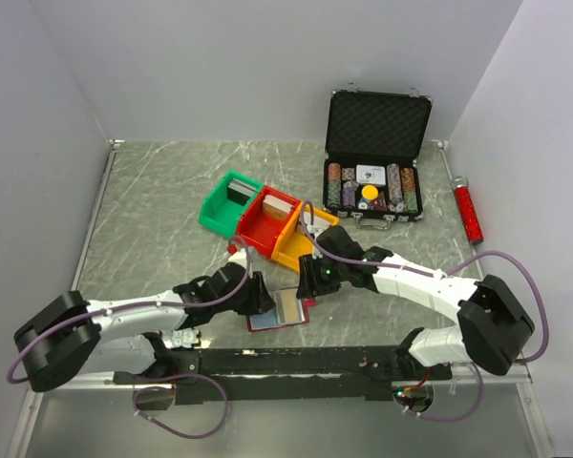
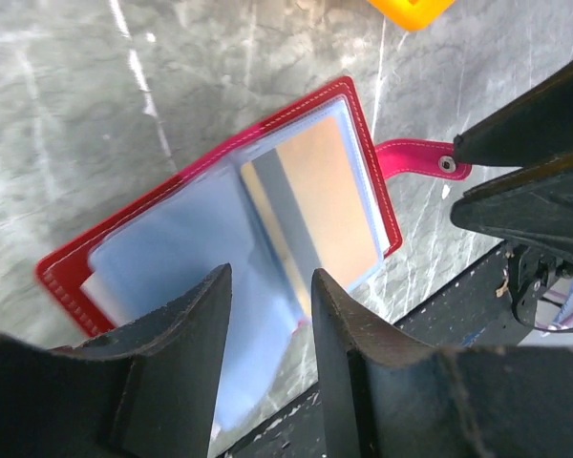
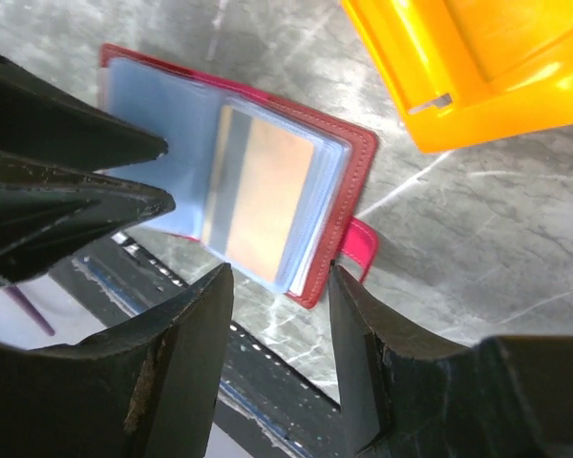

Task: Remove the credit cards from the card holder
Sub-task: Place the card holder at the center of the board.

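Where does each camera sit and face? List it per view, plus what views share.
Top external: above and behind the bases, looking down on the table; both arms show, left gripper and right gripper flanking the open card holder.
Left wrist: on the left arm, looking down past its own open gripper at the card holder.
Right wrist: on the right arm, looking down past its own open gripper at the card holder and yellow bin.
Shared: all three show the card holder; each wrist view shows the other gripper.
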### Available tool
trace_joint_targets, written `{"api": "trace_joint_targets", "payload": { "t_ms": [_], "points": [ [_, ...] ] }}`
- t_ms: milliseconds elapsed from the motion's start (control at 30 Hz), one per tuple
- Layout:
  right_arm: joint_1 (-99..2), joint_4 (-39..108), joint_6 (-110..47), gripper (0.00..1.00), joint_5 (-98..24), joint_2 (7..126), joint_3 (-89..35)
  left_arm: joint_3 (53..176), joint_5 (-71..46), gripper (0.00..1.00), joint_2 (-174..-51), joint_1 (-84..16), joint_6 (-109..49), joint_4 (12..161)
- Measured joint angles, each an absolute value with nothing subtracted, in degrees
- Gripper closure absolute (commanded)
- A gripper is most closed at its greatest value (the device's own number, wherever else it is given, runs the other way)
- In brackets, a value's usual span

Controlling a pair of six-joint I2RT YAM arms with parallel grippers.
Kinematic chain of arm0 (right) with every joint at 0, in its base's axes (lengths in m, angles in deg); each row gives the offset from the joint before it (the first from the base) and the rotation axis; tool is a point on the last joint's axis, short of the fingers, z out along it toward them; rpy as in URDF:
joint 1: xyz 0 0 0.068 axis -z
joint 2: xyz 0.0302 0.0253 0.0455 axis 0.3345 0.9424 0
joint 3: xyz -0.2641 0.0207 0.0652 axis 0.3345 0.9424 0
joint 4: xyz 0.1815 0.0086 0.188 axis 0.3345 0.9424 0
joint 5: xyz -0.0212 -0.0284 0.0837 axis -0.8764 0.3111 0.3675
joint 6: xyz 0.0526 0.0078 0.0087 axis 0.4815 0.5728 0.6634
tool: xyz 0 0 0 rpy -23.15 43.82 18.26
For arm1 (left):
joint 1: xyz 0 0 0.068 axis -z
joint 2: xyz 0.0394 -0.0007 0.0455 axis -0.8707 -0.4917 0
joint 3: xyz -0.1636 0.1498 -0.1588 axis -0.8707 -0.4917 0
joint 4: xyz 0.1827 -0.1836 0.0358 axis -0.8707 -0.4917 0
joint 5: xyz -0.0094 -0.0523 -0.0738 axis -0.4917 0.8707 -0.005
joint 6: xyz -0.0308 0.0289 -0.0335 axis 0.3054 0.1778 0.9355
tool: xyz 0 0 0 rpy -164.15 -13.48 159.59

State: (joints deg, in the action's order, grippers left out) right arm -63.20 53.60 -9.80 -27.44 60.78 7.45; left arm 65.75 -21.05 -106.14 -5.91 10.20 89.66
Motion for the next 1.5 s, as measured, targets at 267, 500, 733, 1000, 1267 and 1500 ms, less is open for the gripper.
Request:
{"api": "trace_joint_targets", "payload": {
  "t_ms": [267, 500, 733, 1000, 1267, 1500],
  "points": [
    [-63.25, 48.23, -8.73, 0.53, -21.84, 59.64, 7.9, 65.71, -24.27, 0.75, -103.23, -5.91, 9.68, 85.48],
    [-63.29, 43.4, -7.24, 0.55, -17.47, 65.65, 7.9, 64.94, -24.57, 0.97, -107.71, -5.94, 10.09, 87.45],
    [-63.29, 42.17, -6.39, 0.48, -16.77, 69.87, 8.32, 64.7, -24.59, 0.99, -109.05, -5.91, 10.31, 90.53],
    [-62.74, 42.11, -6.39, 0.47, -16.99, 70.61, 8.84, 64.66, -24.62, 0.99, -109.9, -5.91, 10.31, 91.86],
    [-62.02, 41.25, -6.37, 0.46, -16.99, 70.74, 10.96, 64.39, -24.64, 0.99, -109.9, -5.91, 10.31, 92.45],
    [-62.02, 39.83, -6.17, 0.46, -15.92, 70.92, 11.31, 64.39, -24.64, 0.99, -109.9, -5.91, 10.31, 92.45]
  ]
}}
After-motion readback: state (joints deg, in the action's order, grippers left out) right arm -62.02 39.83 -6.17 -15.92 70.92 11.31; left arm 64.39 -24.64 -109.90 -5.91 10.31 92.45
